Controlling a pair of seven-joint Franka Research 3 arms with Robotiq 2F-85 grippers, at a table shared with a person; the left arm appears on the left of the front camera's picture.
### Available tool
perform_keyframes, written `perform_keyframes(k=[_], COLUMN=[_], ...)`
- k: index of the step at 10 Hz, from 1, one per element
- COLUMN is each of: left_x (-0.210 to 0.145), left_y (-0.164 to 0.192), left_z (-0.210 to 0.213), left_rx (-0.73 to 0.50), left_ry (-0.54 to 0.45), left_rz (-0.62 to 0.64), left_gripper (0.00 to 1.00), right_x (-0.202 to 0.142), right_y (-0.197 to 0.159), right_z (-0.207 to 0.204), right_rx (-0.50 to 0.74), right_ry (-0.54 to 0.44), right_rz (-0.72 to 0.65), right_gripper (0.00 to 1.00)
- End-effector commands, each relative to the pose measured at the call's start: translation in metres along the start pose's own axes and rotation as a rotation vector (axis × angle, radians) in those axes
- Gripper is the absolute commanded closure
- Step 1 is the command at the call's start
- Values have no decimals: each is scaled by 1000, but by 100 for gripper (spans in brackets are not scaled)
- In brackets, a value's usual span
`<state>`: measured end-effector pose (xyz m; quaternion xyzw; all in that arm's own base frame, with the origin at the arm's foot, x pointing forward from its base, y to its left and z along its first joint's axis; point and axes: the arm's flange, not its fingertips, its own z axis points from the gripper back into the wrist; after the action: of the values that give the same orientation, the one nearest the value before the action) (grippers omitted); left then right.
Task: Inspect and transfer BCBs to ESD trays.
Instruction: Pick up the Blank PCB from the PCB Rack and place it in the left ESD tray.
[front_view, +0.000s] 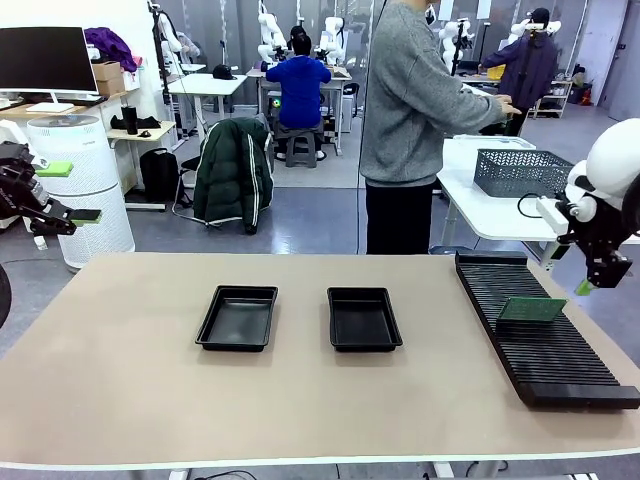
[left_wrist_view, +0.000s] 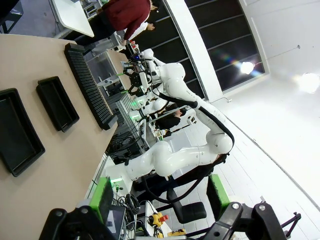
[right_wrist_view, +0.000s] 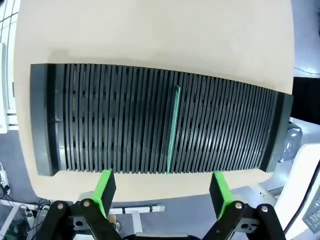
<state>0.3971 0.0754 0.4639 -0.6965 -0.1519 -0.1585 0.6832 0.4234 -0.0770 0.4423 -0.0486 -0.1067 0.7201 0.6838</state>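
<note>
Both claws gape wide, holding nothing. The left gripper (front_view: 72, 192) hangs beyond the table's left edge. Mid-table sit two shallow black rectangular plastic ESD trays, side by side: left tray (front_view: 238, 320), right tray (front_view: 364, 320). Further right, a thin green PCB (front_view: 532, 308) stands on edge in a long black slotted rack (front_view: 560, 365) — the right gripper (right_wrist_view: 162, 192) hovers above.

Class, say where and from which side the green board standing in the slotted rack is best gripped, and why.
Probably its free top edge, from above, pinching across the flat faces: the PCB stands on edge in the rack, sunk between ribs.
</note>
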Motion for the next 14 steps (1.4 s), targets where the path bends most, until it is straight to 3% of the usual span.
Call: perform_keyframes(k=[1,12,14], left_x=[-1,-1,-1], left_y=[-2,-2,-2], left_z=[-1,-1,-1], left_rx=[7,7,7], left_ry=[-13,-13,-13], left_rz=[-5,-5,-5], left_gripper=[0,0,0], right_x=[-4,0,-1], right_y=[0,-3,-3], right_z=[-20,-76,-79], right_rx=[-35,-57,-55], right_ry=[-33,-23,-20], right_rz=[32,7,1], right_gripper=[0,0,12])
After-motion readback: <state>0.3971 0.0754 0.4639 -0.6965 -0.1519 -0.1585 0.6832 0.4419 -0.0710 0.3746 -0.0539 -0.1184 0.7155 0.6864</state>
